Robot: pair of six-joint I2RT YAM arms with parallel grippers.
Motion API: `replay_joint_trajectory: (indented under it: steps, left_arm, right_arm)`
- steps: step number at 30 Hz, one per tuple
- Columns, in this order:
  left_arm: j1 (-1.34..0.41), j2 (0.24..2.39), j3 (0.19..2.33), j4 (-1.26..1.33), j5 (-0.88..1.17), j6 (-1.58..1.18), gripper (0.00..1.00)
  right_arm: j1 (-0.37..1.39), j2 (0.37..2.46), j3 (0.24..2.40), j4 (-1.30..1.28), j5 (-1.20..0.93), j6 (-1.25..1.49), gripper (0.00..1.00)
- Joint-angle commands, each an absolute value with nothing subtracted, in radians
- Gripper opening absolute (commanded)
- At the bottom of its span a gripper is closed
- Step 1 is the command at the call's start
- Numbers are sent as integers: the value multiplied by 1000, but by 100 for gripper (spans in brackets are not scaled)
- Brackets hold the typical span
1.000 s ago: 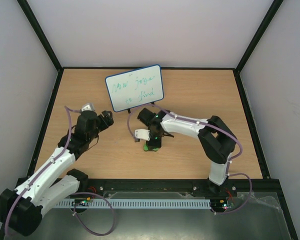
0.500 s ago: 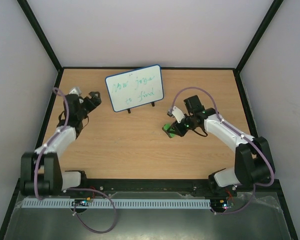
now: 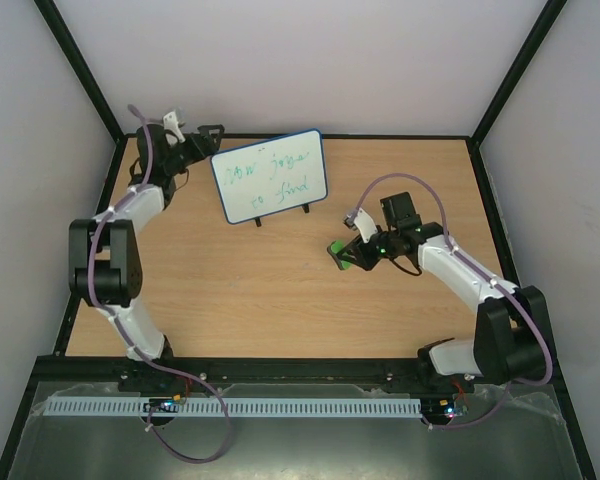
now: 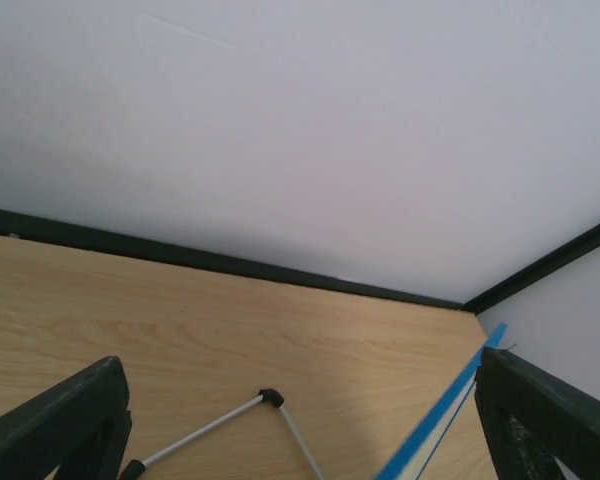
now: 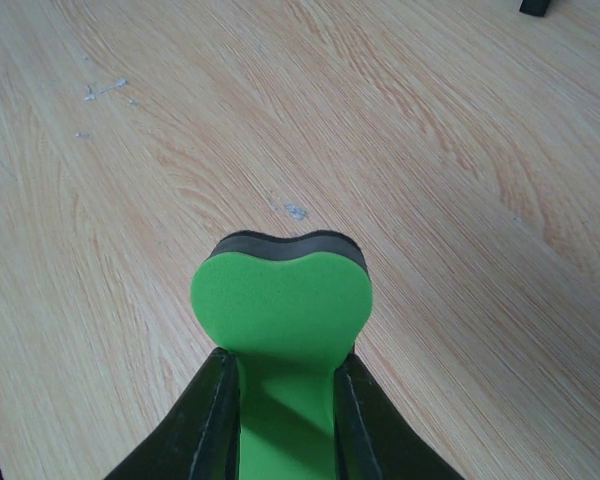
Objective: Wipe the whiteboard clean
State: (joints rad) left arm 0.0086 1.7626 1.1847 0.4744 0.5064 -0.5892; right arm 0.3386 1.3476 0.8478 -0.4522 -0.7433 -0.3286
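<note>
Top external: green foam eraser (image 3: 337,256) is clamped in right hand (image 3: 347,254) for wiping; left hand (image 3: 194,128) is held wide beside blue-framed whiteboard (image 3: 270,175), likely to brace it.

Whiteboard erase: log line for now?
whiteboard: standing, green writing unerased | left tool: open, beside board's left edge | right tool: shut on green eraser, off board

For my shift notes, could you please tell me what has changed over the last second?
The left fingers, open, swung out to the far left corner, near the left edge of the whiteboard. The right fingers, shut on the green eraser, carried it rightward. The whiteboard stayed put, its writing unerased.
</note>
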Motion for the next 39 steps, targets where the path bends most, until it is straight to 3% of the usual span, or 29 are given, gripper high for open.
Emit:
replay_joint_trajectory:
  steps: [1,18,25,29,32,34,36,39]
  left_arm:
    - [-17,1843,1305,338,608,-500,91]
    - [-129,1480,949,124,517,-346,84]
    - [-156,1323,874,-76,386,-367,85]
    - [-99,1282,1060,-368,145,-400,93]
    - [-59,1292,1177,-376,236,-344,90]
    - [-58,1353,1272,-370,343,-321,84]
    - [-59,1470,1390,-403,436,-301,68]
    - [-62,1681,1584,-509,520,-227,63]
  right_arm:
    - [337,1316,834,-421,-750,-337,2]
    - [337,1354,840,-459,-789,-379,2]
    - [336,1358,840,-461,-798,-377,2]
    - [336,1355,839,-465,-800,-376,2]
    - [337,1355,838,-465,-804,-376,2]
    - [336,1362,839,-465,-812,-376,2]
    - [337,1369,842,-470,-821,-374,2]
    - [337,1371,842,-476,-826,-379,2]
